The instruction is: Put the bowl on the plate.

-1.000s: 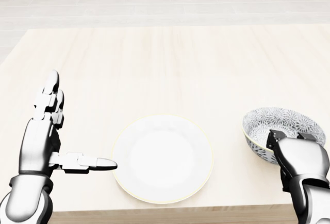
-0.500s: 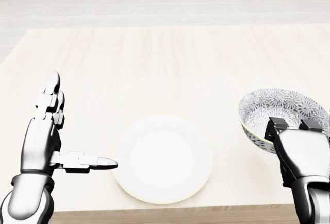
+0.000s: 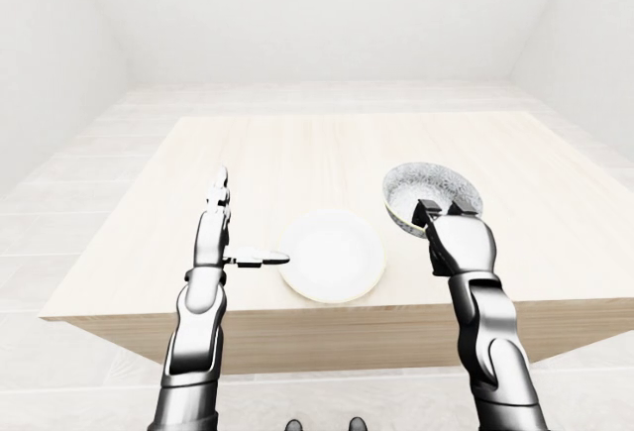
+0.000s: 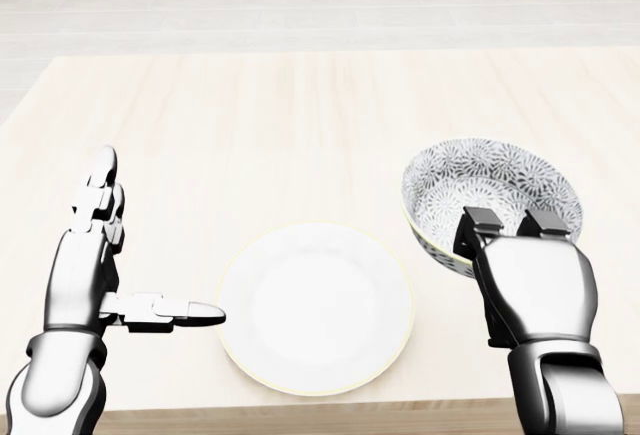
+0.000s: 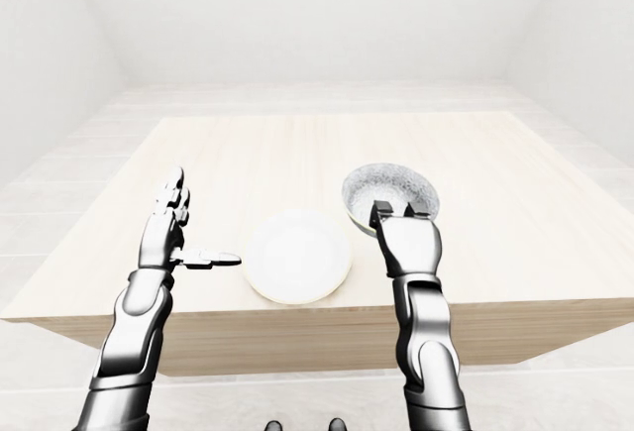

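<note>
A patterned grey-and-white bowl is held up off the table at the right of the head view, tilted toward me. My right hand is shut on its near rim. The white plate lies flat on the wooden table, low in the middle, just left of the bowl. My left hand stands open to the left of the plate, fingers upright and thumb pointing at the plate's edge, holding nothing.
The table's near edge runs just below the plate. White walls and a pale floor surround the table.
My right hand has lifted the bowl off the table and carried it left and up toward the plate. The left hand has barely moved.
</note>
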